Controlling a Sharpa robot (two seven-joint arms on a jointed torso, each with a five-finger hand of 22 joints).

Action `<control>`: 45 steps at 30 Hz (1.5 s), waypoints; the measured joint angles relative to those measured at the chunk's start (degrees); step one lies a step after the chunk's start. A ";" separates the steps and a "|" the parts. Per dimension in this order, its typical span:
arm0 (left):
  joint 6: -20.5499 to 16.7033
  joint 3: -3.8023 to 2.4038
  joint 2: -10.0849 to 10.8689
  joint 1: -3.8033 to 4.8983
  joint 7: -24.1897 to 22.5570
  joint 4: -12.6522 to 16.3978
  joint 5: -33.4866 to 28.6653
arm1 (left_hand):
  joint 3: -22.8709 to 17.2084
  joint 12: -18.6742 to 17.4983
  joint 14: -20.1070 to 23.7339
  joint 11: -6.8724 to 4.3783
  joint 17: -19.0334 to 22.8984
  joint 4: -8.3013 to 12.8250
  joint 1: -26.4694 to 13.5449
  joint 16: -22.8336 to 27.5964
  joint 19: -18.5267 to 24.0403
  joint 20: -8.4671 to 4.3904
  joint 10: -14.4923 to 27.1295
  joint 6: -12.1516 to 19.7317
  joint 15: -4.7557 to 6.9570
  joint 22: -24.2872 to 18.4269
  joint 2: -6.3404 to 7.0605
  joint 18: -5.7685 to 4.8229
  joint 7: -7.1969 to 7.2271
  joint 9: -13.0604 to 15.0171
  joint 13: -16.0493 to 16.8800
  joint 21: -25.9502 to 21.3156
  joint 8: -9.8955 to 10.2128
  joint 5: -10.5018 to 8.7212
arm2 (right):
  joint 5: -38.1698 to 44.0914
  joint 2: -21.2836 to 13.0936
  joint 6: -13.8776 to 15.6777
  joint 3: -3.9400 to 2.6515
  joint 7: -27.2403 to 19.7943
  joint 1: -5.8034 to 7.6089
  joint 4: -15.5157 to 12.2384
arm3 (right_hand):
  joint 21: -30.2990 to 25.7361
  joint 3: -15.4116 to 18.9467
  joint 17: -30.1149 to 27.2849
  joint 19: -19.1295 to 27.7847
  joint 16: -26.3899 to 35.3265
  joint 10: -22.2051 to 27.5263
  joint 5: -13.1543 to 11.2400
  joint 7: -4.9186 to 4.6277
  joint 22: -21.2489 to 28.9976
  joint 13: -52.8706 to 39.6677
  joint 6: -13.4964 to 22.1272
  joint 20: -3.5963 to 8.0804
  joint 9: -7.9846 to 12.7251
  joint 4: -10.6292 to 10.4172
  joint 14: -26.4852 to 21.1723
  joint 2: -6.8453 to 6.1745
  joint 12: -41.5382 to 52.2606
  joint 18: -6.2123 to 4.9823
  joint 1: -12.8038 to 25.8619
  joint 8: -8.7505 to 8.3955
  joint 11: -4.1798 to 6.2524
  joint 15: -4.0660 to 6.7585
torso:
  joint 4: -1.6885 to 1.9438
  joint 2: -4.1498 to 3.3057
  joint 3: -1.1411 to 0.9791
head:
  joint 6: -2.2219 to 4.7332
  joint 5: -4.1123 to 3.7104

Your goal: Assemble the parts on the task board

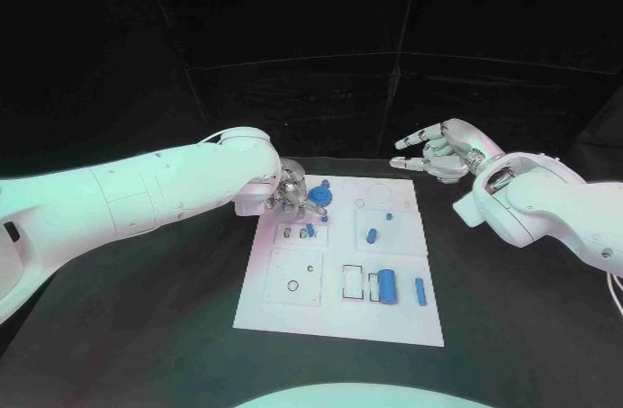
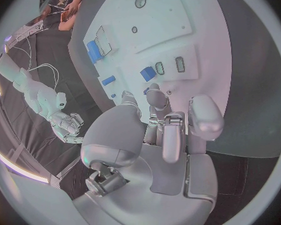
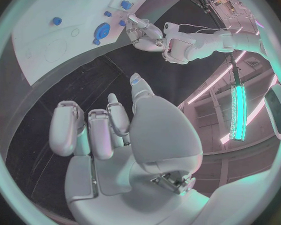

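The white rectangular task board (image 1: pixel 340 313) lies flat in the middle of the black bench (image 1: pixel 519 318), its long side running away from the robot. The left hand (image 1: pixel 291 196) is lowered over the board's far left corner, its silver fingers (image 2: pixel 157 99) pointing down at the surface just beside a round blue gear-like part (image 1: pixel 322 193); whether they touch the board or pinch anything I cannot tell, though in the left wrist view the fingertips sit close together with nothing plainly seen between them. The right hand (image 1: pixel 441 149) hovers well above the bench, off the board's far right corner, holding nothing, its fingers (image 3: pixel 109 125) loosely spread and partly curled. On the board, a small blue peg (image 1: pixel 388 216) and a short blue oval piece (image 1: pixel 372 236) sit in the right middle section. Nearer the robot, a larger blue cylinder (image 1: pixel 385 285) lies beside a rectangular slot (image 1: pixel 352 281), with a slim blue bar (image 1: pixel 420 291) just to its right. One small blue bit stands in the left middle section.
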State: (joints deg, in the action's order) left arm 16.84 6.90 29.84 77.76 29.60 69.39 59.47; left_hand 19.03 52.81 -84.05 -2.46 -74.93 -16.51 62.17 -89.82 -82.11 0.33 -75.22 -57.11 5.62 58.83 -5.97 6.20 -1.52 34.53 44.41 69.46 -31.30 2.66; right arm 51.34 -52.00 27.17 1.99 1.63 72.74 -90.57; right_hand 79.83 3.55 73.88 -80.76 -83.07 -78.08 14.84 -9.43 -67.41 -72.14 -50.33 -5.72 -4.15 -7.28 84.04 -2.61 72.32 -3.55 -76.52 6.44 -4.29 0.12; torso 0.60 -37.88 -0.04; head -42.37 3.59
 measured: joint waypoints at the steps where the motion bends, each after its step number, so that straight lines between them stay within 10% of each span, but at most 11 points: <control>1: 0.25 0.00 -0.17 0.00 0.04 -0.16 0.05 | 0.00 0.00 0.00 0.00 0.00 0.00 0.00 0.00 0.00 0.00 0.00 0.00 0.00 0.00 0.00 0.00 0.00 0.00 0.00 0.00 0.00 0.00 | -0.02 0.05 0.01 0.00 0.01 0.00 0.03 | 0.00 0.00 -0.01 0.00 0.00 0.00 0.00 0.00 0.00 0.00 0.00 0.00 0.00 0.00 0.00 0.00 0.00 0.00 0.00 0.00 0.00 0.00 | 0.00 0.00 0.01 | -0.04 -0.03; 45: 5.77 0.10 -3.62 -1.08 0.76 -4.21 1.04 | 0.15 0.00 0.01 0.00 0.02 0.49 1.21 0.00 0.21 -0.20 0.40 0.62 -0.01 0.36 -1.65 0.00 -0.20 1.20 0.14 0.23 -0.23 0.00 | -0.56 1.39 0.33 0.01 -0.03 0.00 1.66 | -0.45 0.29 -0.24 0.20 0.21 0.20 1.96 0.00 0.54 0.41 0.00 0.21 0.03 0.01 0.00 -0.01 -0.28 0.00 -0.01 0.21 0.21 -0.01 | 0.13 -0.01 0.06 | -1.32 0.01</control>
State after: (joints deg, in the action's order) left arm 22.61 7.00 26.22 76.69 30.35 65.18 60.51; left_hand 19.18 52.80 -84.04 -2.46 -74.92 -16.03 63.39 -89.82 -81.89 0.13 -74.81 -56.50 5.61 59.20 -7.63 6.20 -1.72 35.73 44.55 69.69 -31.53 2.66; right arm 50.78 -50.61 27.50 1.99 1.60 72.74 -88.91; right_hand 79.38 3.85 73.64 -80.56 -82.86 -77.88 16.80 -9.43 -66.87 -71.73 -50.33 -5.51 -4.11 -7.27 84.04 -2.62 72.05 -3.55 -76.52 6.64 -4.08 0.11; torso 0.73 -37.89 0.02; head -43.69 3.60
